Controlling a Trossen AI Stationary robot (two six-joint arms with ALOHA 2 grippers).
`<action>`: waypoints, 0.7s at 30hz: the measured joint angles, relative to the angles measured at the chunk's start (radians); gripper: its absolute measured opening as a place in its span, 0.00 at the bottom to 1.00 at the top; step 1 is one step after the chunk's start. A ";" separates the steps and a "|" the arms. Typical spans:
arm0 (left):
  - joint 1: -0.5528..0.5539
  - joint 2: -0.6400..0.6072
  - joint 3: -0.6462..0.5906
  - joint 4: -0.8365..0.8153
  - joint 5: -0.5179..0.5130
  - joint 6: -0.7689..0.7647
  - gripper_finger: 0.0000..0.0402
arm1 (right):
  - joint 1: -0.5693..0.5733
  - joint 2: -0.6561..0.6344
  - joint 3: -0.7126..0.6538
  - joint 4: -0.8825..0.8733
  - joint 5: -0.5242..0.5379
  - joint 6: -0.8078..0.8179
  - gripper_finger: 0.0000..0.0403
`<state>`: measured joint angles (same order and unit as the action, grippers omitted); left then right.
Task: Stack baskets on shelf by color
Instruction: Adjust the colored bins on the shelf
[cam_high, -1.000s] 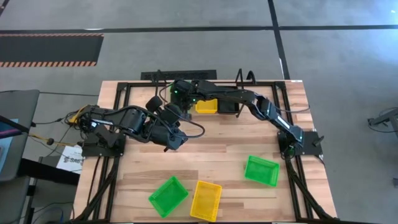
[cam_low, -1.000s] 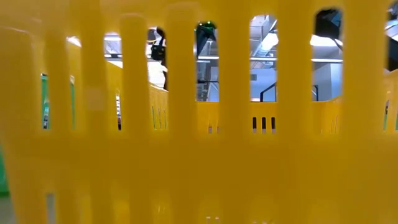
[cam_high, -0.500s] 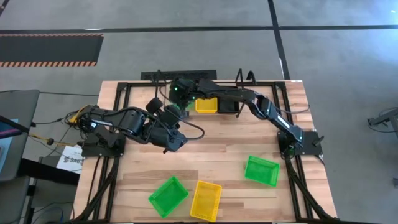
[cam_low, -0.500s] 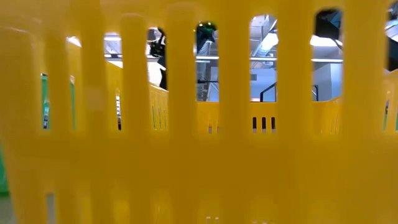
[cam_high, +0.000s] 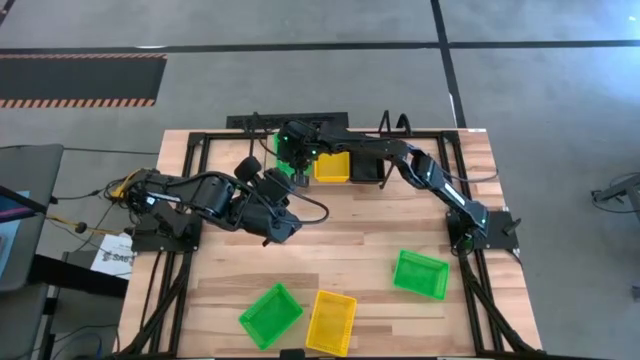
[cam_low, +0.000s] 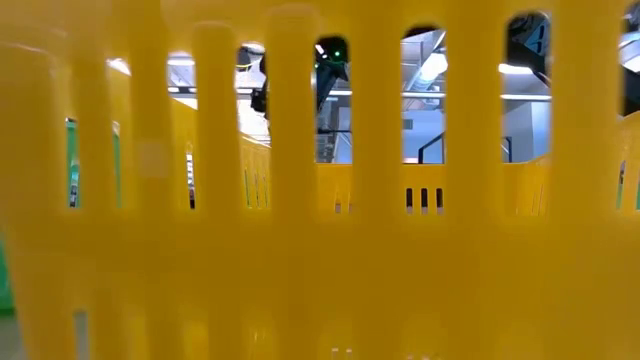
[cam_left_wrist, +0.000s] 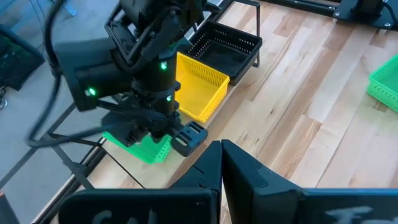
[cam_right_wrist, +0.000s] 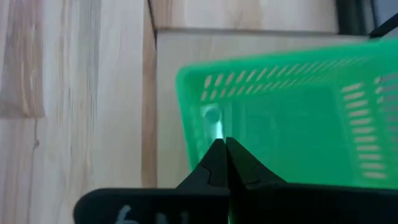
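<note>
Right gripper (cam_right_wrist: 224, 163) clenched above a green basket (cam_right_wrist: 292, 118) (on the shelf (cam_left_wrist: 239, 53)), left gripper (cam_left_wrist: 221, 163) clenched mid-table.

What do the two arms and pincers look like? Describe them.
Both arms are black and chunky-jointed. The right arm's wrist block carries green indicator lights, and its right pincer has tapered black fingers. The left pincer has tapered matte-black fingers. Black cables loop beside the left arm.

text: none legible | labels: none | brands/nos.: none | signs: none
</note>
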<state>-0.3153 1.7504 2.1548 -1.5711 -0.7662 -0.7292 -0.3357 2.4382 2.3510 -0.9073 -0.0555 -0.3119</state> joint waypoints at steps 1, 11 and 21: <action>0.000 0.000 0.000 0.000 0.000 0.000 0.00 | 0.001 0.001 0.000 -0.011 0.000 0.000 0.00; 0.000 0.000 0.000 0.000 -0.005 0.007 0.00 | 0.030 0.007 0.001 -0.007 -0.001 0.009 0.00; 0.000 0.000 0.000 0.000 -0.005 0.006 0.00 | 0.048 -0.021 0.002 0.009 0.000 0.027 0.00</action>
<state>-0.3157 1.7504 2.1548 -1.5708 -0.7708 -0.7227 -0.2878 2.4171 2.3535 -0.8987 -0.0555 -0.2852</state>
